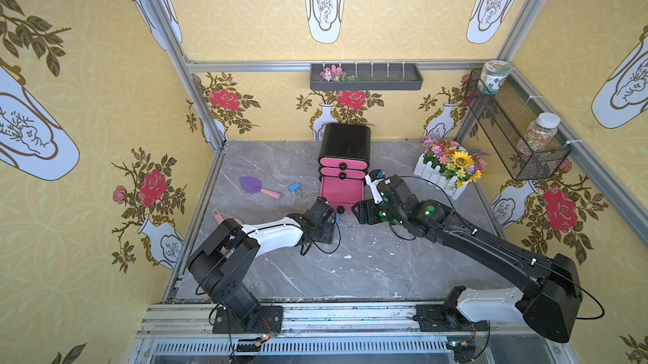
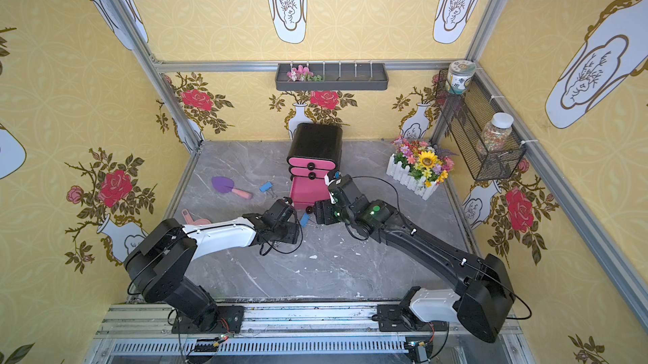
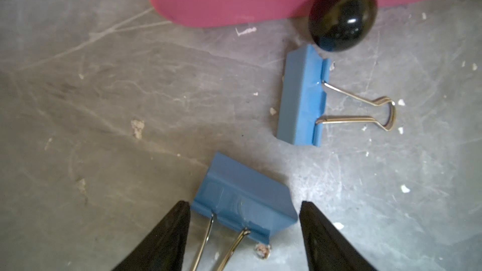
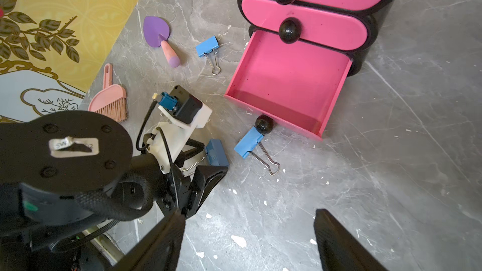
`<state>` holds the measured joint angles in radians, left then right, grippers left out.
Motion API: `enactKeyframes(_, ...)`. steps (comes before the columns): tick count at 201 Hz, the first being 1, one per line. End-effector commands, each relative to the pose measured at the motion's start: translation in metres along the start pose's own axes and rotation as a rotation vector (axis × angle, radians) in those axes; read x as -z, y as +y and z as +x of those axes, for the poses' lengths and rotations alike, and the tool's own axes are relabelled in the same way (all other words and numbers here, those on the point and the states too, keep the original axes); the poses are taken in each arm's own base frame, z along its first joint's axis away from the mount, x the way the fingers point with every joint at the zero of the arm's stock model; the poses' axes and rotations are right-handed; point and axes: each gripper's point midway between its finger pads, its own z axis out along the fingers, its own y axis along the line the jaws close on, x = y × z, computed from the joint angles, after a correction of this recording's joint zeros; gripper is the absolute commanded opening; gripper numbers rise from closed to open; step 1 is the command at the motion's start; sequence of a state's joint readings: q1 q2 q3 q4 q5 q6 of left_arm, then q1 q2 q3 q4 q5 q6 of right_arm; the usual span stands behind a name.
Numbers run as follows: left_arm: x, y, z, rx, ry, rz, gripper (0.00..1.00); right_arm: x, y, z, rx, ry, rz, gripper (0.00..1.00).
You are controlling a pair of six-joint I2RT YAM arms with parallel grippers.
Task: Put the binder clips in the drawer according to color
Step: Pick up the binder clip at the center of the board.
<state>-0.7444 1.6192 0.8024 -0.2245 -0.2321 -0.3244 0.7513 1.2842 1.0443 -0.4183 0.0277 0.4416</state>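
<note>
Closest to the lens, in the left wrist view, we see the two black fingers of the left gripper; they stand apart, released and not clenched. Between their tips lies a blue metal binder clip with silver wire handles. Its handles run back between the fingers, and each tip is just beside one end of the clip body, but we cannot tell whether they touch it. Our landmark is the black rounded cabinet with three pink drawers, at the back of the grey marbled tabletop. Its two upper drawers are closed and the bottom drawer is pulled out. This first clip is on the tabletop in front of the cabinet, near the open drawer, toward the left arm's side. A second blue binder clip lies just before the same drawer, one end at its round black knob, with the handles pointing sideways, toward the right arm's side. A third blue binder clip lies beside the cabinet on the left arm's side, apart from it, and a purple toy trowel with a pink handle lies farther out on that side. The right gripper hovers in front of the cabinet's open drawer, released, its fingers spread wide with only bare tabletop between them.
</note>
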Motion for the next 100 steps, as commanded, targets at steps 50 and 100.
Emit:
enactKeyframes(50, 0.002, 0.003, -0.006, 0.029, -0.013, -0.025, 0.73, -0.001, 0.007, -0.002, 0.004, -0.006, -0.020, 0.82)
enactKeyframes(100, 0.001, 0.011, -0.015, 0.036, -0.026, -0.039, 0.77, -0.005, 0.012, -0.004, -0.021, 0.012, -0.035, 0.82)
